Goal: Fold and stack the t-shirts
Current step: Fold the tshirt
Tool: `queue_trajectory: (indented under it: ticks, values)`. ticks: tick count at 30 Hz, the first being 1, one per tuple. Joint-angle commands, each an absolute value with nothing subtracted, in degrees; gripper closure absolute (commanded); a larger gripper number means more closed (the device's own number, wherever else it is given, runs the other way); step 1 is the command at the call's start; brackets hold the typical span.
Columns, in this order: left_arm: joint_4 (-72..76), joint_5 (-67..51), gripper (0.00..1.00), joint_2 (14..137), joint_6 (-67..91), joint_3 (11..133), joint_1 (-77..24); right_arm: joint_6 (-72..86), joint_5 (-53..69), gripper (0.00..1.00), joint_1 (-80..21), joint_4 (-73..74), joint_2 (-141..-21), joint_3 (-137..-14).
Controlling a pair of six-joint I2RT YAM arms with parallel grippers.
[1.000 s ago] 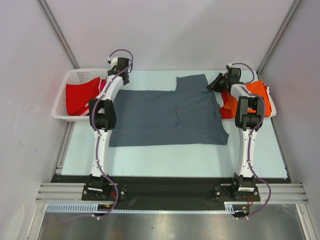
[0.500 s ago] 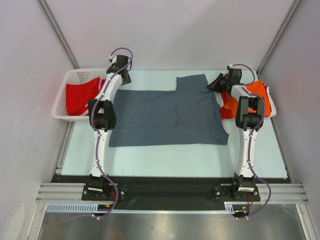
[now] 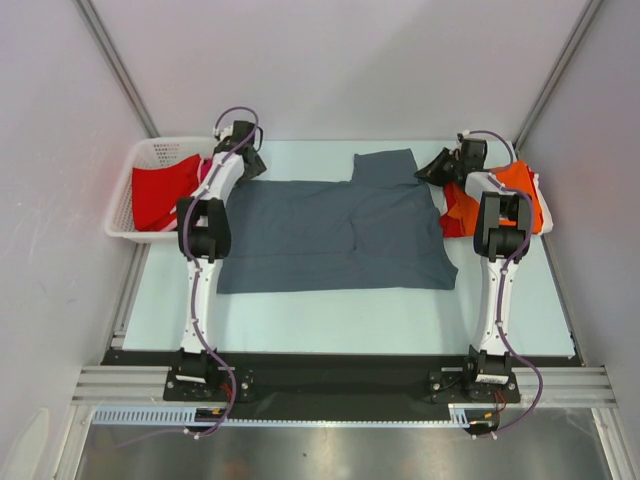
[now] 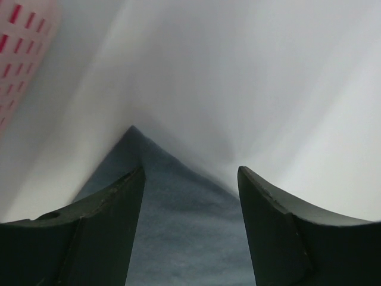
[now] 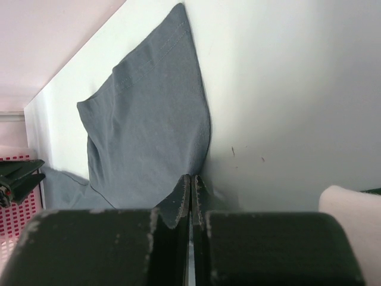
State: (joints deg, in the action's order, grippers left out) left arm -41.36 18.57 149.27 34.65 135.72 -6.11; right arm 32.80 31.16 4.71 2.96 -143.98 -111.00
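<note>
A dark slate-grey t-shirt (image 3: pixel 335 235) lies spread flat in the middle of the table. My left gripper (image 3: pixel 250 162) is at its far left corner. In the left wrist view the left gripper (image 4: pixel 190 179) is open, and the shirt's corner (image 4: pixel 178 214) lies between the jaws, untouched. My right gripper (image 3: pixel 432 168) is at the shirt's far right edge by the sleeve. In the right wrist view the right gripper (image 5: pixel 190 182) is shut on the edge of the grey cloth (image 5: pixel 149 119). An orange t-shirt (image 3: pixel 515 185) lies at the far right. A red t-shirt (image 3: pixel 160 195) fills the basket.
A white lattice basket (image 3: pixel 125 195) stands at the far left off the mat's edge, also in the left wrist view (image 4: pixel 18 36). A strip of pink cloth (image 3: pixel 205 170) shows at its right side. Side walls stand close on both sides.
My left gripper has shifted slightly down toward the grey shirt's far left corner. My right gripper has barely moved. The shirt lies as before.
</note>
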Motion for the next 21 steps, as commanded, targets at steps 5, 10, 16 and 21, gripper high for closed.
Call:
queue_trajectory:
  ticks: [5,10,16,21]
  values:
    - [-42.80,17.67,0.36,149.67,42.18,134.38,-4.57,33.31,31.46,1.00,5.71,1.32,-139.92,-110.74]
    - [-47.72,15.22,0.58,153.63,43.95,140.89,-3.60,33.22,31.64,1.00,5.71,1.49,-139.66,-110.66]
    - [-49.22,14.94,0.85,154.16,45.88,140.80,-2.90,33.57,32.08,1.00,5.80,0.70,-138.87,-109.87]
    - [-47.73,15.90,1.00,153.29,43.78,140.80,-4.12,34.19,32.52,1.00,6.06,0.53,-138.52,-109.34]
